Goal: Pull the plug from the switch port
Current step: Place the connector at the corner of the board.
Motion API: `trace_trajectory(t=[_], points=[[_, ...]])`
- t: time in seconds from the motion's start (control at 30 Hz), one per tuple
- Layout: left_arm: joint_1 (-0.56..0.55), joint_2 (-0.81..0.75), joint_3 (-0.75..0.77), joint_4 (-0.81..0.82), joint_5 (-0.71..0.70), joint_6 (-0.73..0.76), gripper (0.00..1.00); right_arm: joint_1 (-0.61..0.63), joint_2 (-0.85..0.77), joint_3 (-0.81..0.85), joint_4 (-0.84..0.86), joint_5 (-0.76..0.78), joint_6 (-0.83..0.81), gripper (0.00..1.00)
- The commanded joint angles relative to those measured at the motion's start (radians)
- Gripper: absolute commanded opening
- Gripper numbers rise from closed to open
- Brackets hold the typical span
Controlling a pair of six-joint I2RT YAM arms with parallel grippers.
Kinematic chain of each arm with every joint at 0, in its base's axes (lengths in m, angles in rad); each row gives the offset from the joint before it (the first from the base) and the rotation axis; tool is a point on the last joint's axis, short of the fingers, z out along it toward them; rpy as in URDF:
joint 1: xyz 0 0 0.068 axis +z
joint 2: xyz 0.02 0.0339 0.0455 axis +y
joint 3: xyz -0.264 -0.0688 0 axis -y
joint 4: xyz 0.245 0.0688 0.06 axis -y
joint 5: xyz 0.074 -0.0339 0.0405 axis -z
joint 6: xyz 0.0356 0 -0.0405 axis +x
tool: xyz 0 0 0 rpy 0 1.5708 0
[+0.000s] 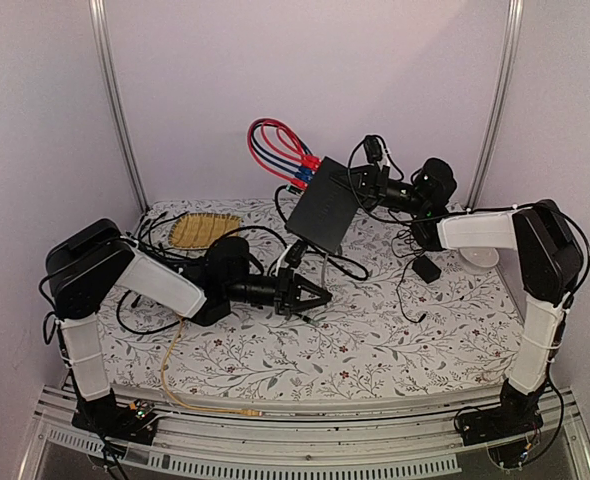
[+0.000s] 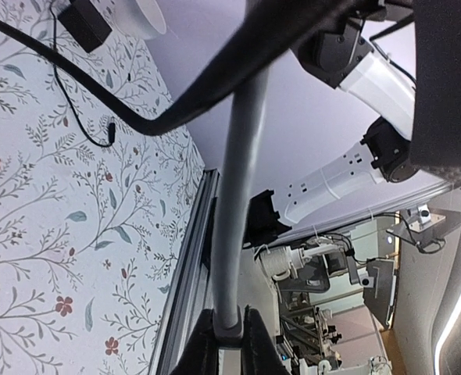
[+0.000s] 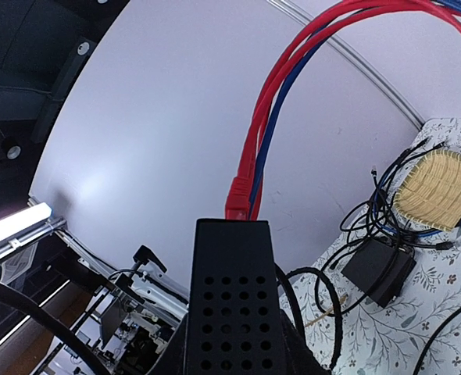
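Right hand point(image 1: 360, 186) pinches black box point(image 1: 325, 205), tilted above worktop point(image 1: 375, 330). Left hand point(image 2: 229, 344), at box's 7 o'clock, pressed together on grey cable point(image 2: 242, 195).

In the top view, the left arm point(image 1: 160, 280) is showing a white shell over its long link. Black housings are bulging at each joint, and a boxy black shoulder is sitting at nine o'clock. Thin black cable is looping alongside it, and small green and orange lights are glowing on its base at seven o'clock. The left gripper point(image 1: 320, 298) is tapering into angular black fingers point(image 2: 258, 348). The right arm point(image 1: 475, 232) is wearing matching white covers between rounded black joints, with its largest black housing at three o'clock and a white upright link running towards five o'clock. The right gripper point(image 1: 358, 183) is looking all black, with black wires trailing around it.
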Motion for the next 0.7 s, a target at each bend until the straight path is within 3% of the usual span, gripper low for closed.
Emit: trace_trajectory(t=[0.0,0.27,0.67], points=[[-0.003,-0.001,0.017,0.069,0.189,0.040,0.00,-0.003,-0.007,0.062,0.085,0.045,-0.019,0.01],[-0.005,0.066,-0.024,0.244,0.258,-0.055,0.00,-0.008,-0.008,0.061,0.085,0.048,-0.021,0.01],[0.018,-0.074,-0.131,0.158,0.209,0.041,0.00,-0.042,-0.007,0.070,0.088,0.069,-0.021,0.01]])
